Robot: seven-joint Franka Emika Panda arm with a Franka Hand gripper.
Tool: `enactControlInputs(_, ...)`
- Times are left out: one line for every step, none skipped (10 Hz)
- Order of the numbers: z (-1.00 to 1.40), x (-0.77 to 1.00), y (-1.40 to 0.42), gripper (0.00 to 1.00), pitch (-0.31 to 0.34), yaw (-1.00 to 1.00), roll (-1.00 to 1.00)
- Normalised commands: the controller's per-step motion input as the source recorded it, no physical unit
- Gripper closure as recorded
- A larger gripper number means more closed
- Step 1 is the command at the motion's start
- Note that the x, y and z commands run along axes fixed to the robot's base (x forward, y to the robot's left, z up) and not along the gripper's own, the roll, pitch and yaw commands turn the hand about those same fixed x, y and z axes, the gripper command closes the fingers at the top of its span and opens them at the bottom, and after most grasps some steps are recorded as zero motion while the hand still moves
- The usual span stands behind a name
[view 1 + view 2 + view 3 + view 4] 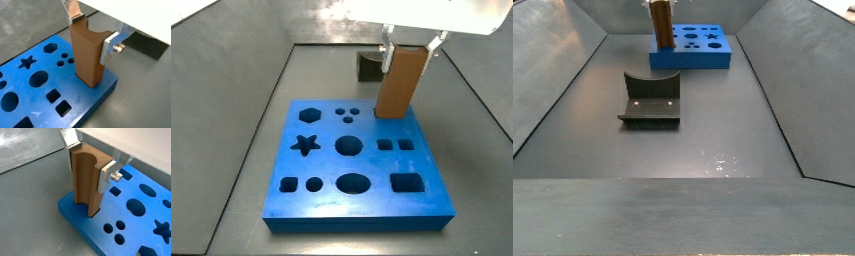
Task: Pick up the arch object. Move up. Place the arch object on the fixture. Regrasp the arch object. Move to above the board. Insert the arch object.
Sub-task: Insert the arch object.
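The orange-brown arch object (pixel 87 55) stands upright, its lower end at the blue board (pixel 40 95) near one end edge; it sits in a cutout. My gripper (pixel 93 34) is shut on its upper end, silver fingers on two opposite sides. In a wrist view the channel runs down its face (pixel 83 180), with the gripper (pixel 90 159) above the board (pixel 133 223). In a side view the arch object (pixel 400 82) stands at the board's (pixel 358 160) far right corner under the gripper (pixel 412 42). The dark fixture (pixel 649 100) stands apart from the board (pixel 700 50).
The board carries star, hexagon, circle and square cutouts (pixel 349 146). Grey tray walls (pixel 567 90) slope up around the floor. The fixture also shows behind the arch object (pixel 369 66). Open grey floor (pixel 714 140) lies between fixture and near wall.
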Motion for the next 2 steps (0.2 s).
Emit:
enactControlInputs(0.00, -0.02, 0.00, 1.00, 0.000, 0.00, 0.00)
enactControlInputs(0.00, 0.00, 0.00, 1.00, 0.000, 0.00, 0.00)
